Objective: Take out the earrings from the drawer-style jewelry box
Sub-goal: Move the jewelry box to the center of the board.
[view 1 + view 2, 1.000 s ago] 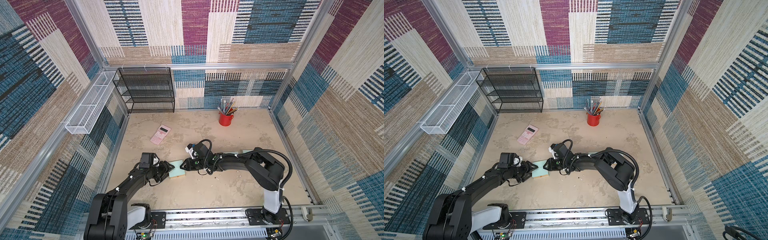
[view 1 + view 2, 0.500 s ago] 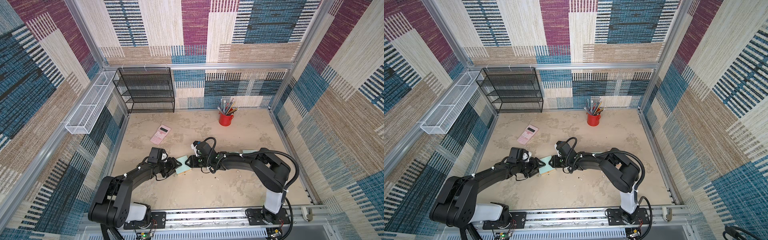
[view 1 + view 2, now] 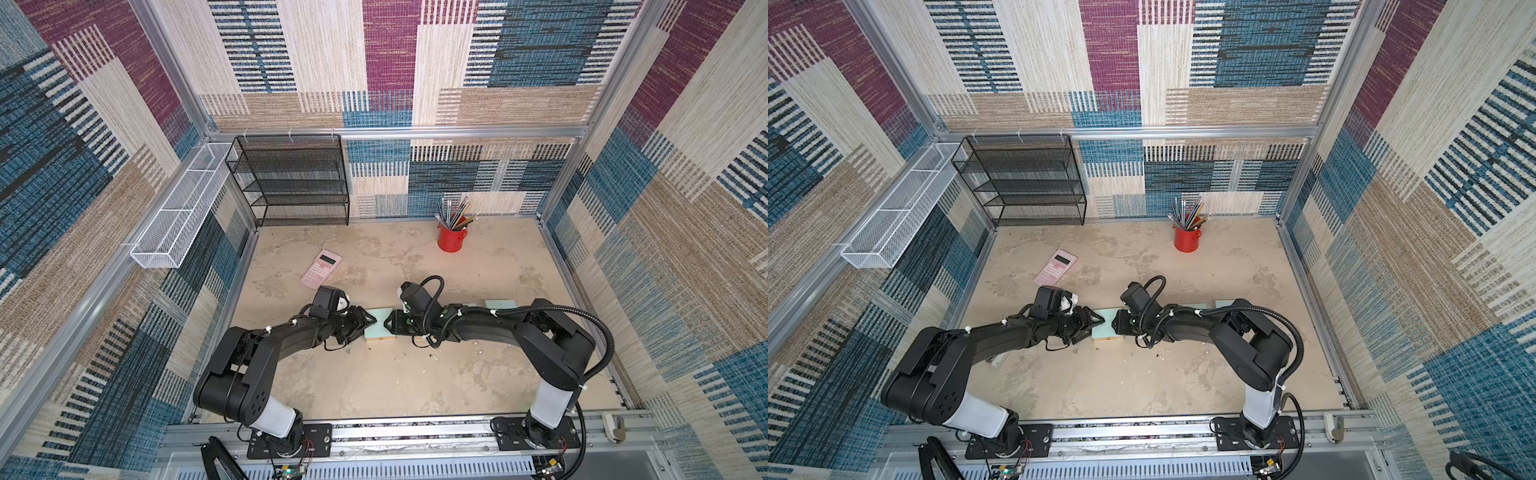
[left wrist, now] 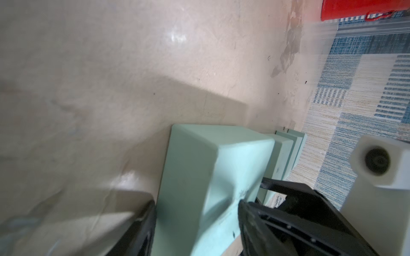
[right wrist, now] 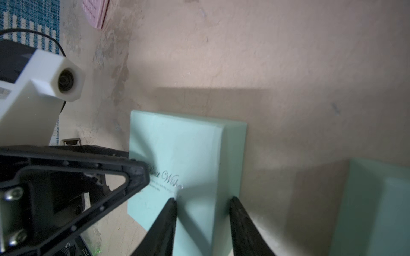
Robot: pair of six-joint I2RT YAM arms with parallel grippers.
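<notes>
Left hand (image 3: 371, 322) and right hand (image 3: 387, 323) part-open, each tight on opposite ends of the jewelry box (image 3: 379, 330), arms low.

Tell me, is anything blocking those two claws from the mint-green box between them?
Nothing visible does. The left gripper and the right gripper straddle opposite ends of the jewelry box, with no object in between. The box's inside is hidden.

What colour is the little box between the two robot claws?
The box is mint green with dark curly writing, clearest in the right wrist view.
</notes>
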